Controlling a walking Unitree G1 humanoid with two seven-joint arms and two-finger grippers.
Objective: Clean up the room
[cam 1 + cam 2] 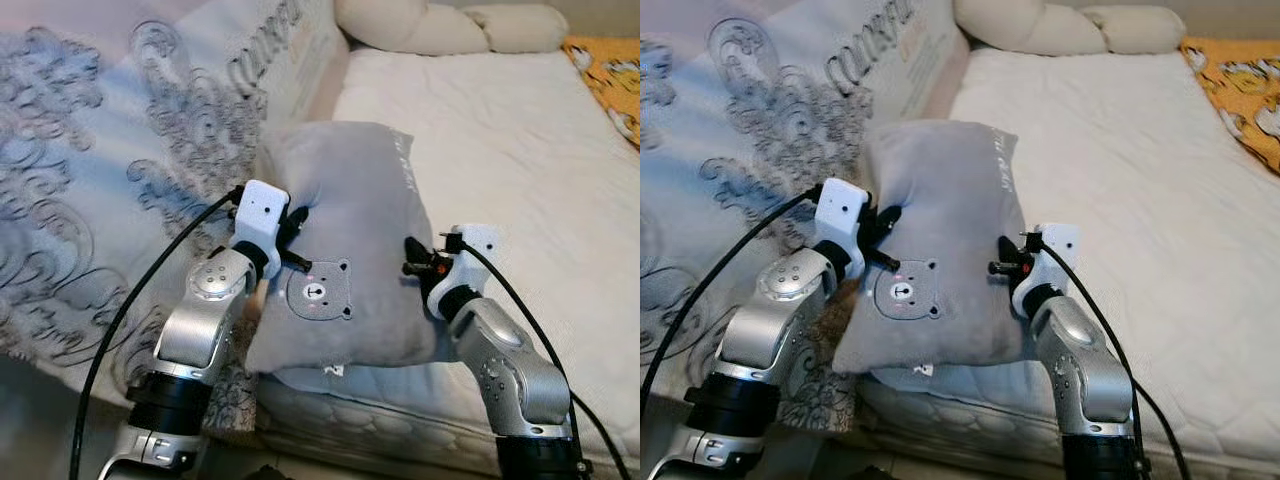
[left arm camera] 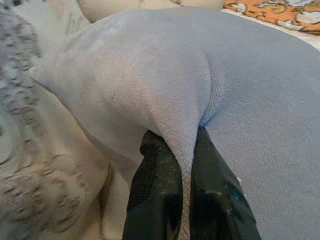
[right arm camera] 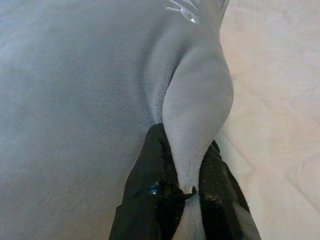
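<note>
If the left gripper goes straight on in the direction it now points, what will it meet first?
The grey pillow itself: the left gripper is already shut on a fold of it, so it would probably just push deeper into the pillow.

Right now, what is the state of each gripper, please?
Left gripper: closed, pinching a fold of the grey pillow on its left edge.
Right gripper: closed, pinching a fold of the same pillow on its right edge.

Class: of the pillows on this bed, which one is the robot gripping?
The grey bear-patch pillow, pinched by the left gripper and right gripper; the cream pillows lie untouched at the head.
</note>
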